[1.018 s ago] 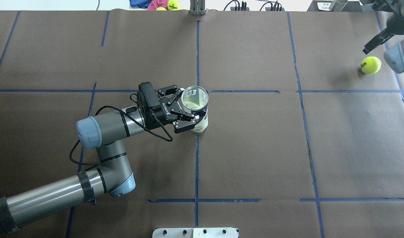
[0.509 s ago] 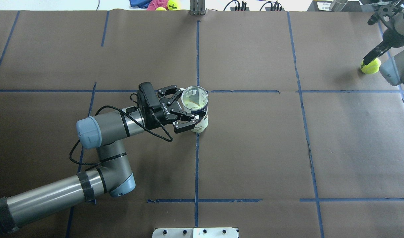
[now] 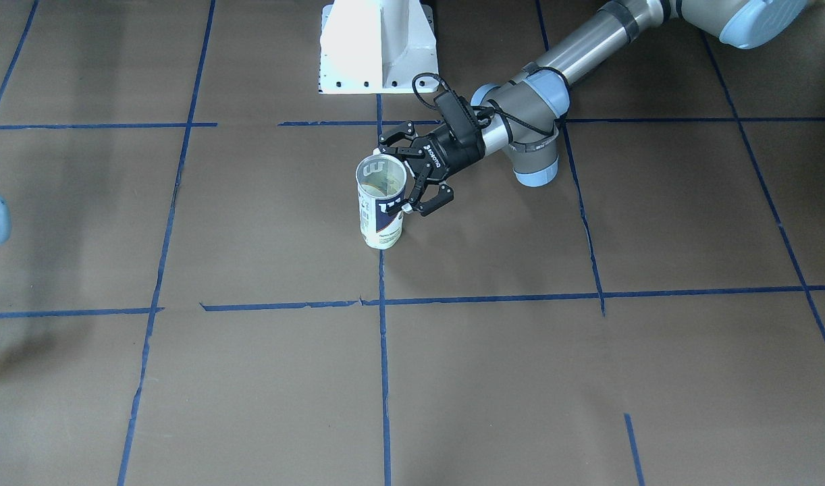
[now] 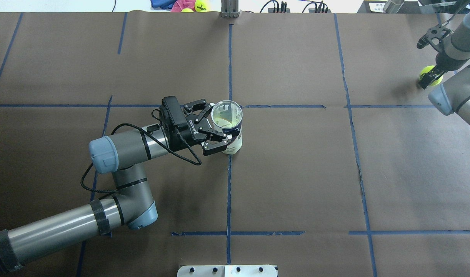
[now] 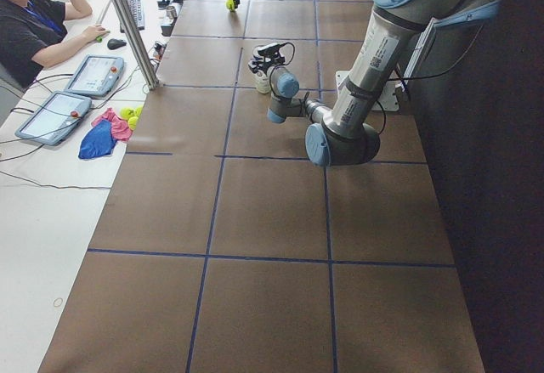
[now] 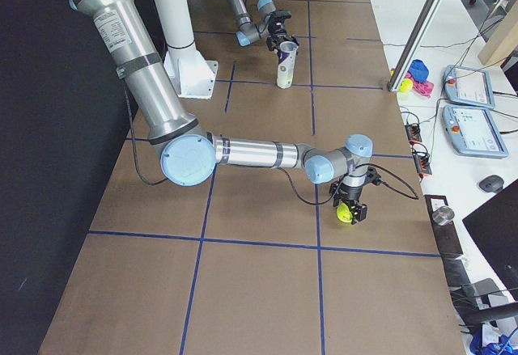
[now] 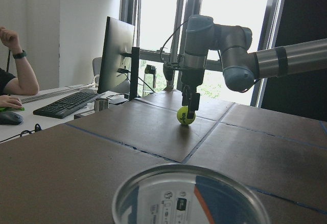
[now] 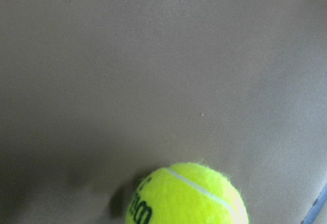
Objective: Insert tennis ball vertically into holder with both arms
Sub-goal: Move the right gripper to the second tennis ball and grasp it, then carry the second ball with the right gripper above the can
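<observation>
Overhead exterior view is showing the left arm (image 4: pixel 119 148) lying low over the bench (image 4: pixel 296 173), bent at the elbow; its left hand (image 4: pixel 217 125) is turned sideways and grasping the holder (image 4: pixel 235 142) partway up its side, one finger on each flank; the holder is standing upright between those fingers, open mouth up; the left wrist-mounted view is looking over the holder's rim, just beneath that hand. Well beyond the left hand, near the bench's far right corner, the right arm (image 4: pixel 456 90) is pointing the right hand (image 4: pixel 428 79) straight down; the tennis ball (image 4: pixel 433 75) is sitting on the bench directly under this hand, between its fingers, one black finger crossing the ball's side; whether those fingers are clenching the ball or standing loose around it cannot be told; the right wrist-mounted view is catching only the ball's top at its lower edge.
</observation>
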You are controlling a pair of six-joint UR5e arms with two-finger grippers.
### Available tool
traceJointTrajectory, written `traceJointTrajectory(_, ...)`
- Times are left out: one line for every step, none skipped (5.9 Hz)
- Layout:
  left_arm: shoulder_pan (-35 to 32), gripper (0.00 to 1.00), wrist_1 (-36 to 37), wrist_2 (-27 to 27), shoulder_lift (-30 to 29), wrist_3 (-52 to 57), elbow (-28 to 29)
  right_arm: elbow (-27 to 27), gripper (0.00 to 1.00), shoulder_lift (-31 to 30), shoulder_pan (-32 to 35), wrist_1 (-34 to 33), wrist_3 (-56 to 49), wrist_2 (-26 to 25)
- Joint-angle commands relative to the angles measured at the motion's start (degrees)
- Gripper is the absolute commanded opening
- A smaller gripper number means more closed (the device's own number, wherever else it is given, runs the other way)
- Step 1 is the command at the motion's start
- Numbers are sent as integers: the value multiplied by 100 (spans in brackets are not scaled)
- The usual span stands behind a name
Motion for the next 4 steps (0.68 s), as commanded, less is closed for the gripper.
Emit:
traceJointTrajectory(0, 90, 1, 0, 0, 0, 0, -44, 42, 31, -58, -17, 41, -124)
traceJointTrajectory(0, 90, 1, 0, 0, 9, 0, 17, 13, 93, -50, -9, 172, -107)
traceJointTrajectory(0, 90, 1, 0, 0, 9, 0, 113, 5, 241, -50, -9, 521, -54)
traceJointTrajectory(0, 90, 1, -9, 0, 0, 0, 497, 4, 243, -41, -44, 934, 233)
